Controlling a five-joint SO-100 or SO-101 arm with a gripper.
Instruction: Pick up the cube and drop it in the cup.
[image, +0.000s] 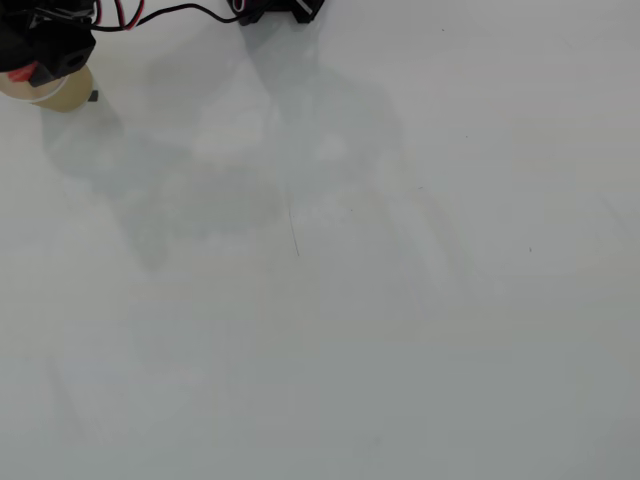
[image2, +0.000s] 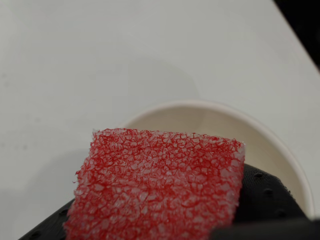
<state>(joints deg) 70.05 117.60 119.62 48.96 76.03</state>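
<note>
Overhead view: my arm sits in the top-left corner, mostly cut off by the frame. My gripper (image: 30, 70) hangs right over the cup (image: 68, 95), whose tan wall and pale rim peek out below the black parts. A bit of the cube (image: 22, 73) shows as a red spot under the black, w/ the cup's rim just beside it. Red and black wires (image: 150, 15) run along the top edge to another black piece near top centre. Rest of the white table (image: 400, 300) is bare, w/ soft grey shadows across the upper middle.

Wrist view: the cube (image2: 157, 185) fills the lower half, red w/ a rough netted surface, very close to the lens. My gripper (image2: 165, 220) is clamped on it; black finger (image2: 265, 200) shows at its right side, another dark bit at bottom left. Behind and below the cube is the cup (image2: 280, 145), white inside, thin rim curving round. The cube is above the cup's mouth, not inside it yet
</note>
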